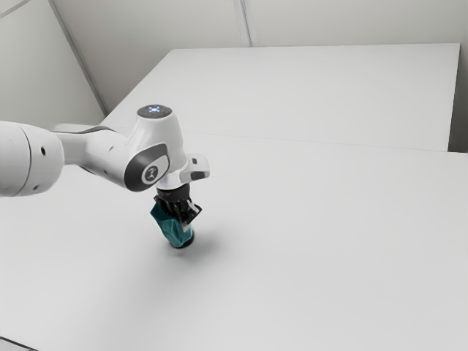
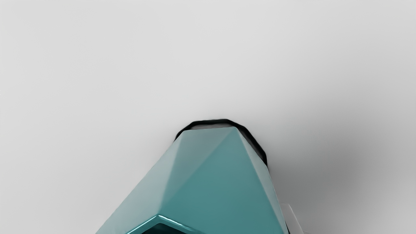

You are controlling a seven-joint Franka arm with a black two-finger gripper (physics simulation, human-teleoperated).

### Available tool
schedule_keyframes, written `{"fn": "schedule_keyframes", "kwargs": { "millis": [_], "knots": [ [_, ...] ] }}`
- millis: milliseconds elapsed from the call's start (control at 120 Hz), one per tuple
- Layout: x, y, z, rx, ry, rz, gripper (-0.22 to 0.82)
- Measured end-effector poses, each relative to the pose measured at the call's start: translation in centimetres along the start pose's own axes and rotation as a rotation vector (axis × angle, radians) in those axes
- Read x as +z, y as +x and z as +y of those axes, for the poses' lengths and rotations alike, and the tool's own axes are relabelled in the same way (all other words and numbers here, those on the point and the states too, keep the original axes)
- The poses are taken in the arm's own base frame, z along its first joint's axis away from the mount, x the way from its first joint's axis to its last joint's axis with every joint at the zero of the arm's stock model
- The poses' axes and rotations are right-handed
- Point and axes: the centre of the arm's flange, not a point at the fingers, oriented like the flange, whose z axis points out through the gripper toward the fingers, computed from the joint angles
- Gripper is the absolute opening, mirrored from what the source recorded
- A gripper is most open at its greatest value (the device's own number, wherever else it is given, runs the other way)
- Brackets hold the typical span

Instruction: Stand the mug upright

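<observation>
One arm (image 1: 101,153) reaches in from the exterior view's left, its forearm close to level, then bends at the wrist so that the hand (image 1: 174,175) points down at the table (image 1: 307,241). One black claw (image 1: 180,208) hangs beneath it, low over the white surface. Whether the claw is spread, pressed together or pinching the mug, I cannot tell.

The count is short: one arm, one claw, one teal mug and one white table under them. The mug (image 1: 172,228) is right at the claw, partly hidden by it, with its dark-edged base down and its wider mouth end up, leaning toward the exterior view's left. Whether that base touches the table, I cannot tell.

Seen from the wrist, several flat facets run along the mug's side, from the bright edge of its mouth, nearest the hand, to the narrower base, farther away. One soft shadow lies on the table beside it.
</observation>
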Motion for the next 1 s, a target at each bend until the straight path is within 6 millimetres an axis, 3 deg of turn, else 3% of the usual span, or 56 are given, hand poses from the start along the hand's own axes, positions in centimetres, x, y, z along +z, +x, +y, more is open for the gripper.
{"fn": "schedule_keyframes", "kwargs": {
  "millis": [525,858,1000],
  "knots": [
    [-1.2,0.3,0.0,-0.01,-0.009,0.03,0.13],
    [-5.8,-0.5,-0.7,-0.021,0.006,0.102,0.19],
    [-8.7,-0.5,-0.9,-0.025,0.013,0.143,0.2]
  ]
}}
